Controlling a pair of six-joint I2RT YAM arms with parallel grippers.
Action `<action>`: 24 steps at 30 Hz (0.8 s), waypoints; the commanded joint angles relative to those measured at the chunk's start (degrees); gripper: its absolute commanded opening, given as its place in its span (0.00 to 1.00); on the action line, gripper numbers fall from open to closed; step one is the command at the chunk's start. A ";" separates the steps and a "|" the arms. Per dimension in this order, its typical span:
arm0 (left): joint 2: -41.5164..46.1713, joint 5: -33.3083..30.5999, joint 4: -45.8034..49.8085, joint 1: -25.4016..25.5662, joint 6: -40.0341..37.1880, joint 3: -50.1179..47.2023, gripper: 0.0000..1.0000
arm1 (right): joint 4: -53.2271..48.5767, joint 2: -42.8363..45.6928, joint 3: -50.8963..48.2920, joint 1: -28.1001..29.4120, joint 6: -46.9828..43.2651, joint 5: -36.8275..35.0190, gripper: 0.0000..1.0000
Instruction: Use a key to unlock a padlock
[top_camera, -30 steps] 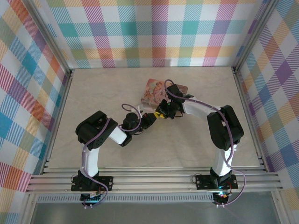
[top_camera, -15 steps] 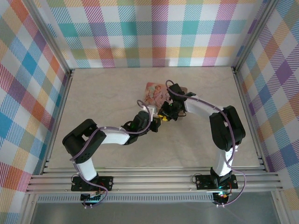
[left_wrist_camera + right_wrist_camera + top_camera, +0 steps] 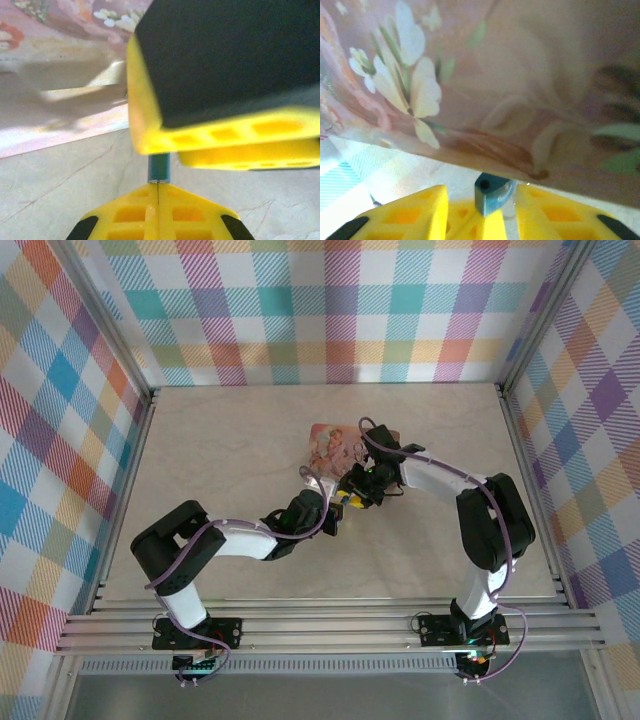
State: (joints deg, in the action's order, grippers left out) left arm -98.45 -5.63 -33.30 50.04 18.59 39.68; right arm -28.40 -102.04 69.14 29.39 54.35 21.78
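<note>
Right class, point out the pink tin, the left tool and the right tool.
pink tin (image 3: 325,440): top external view, printed lid.
left tool (image 3: 158,186): left wrist view, between the fingertips.
right tool (image 3: 480,197): right wrist view, between the fingertips.

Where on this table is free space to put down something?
Free: the far-left table between the left rail and the tin; the far-right corner beyond the right arm; the near middle between both arms. Crowded: beside the tin, where the left gripper and right gripper meet.
</note>
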 commanded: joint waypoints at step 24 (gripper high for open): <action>3.96 -0.80 9.60 1.42 -11.60 2.87 0.00 | -0.36 2.96 -3.67 0.13 2.69 3.09 0.54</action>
State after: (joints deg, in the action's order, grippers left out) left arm -96.44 -5.72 -26.89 50.17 10.83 40.71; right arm -28.38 -98.98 66.04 29.39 56.51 23.16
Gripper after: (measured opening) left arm 0.045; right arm 0.544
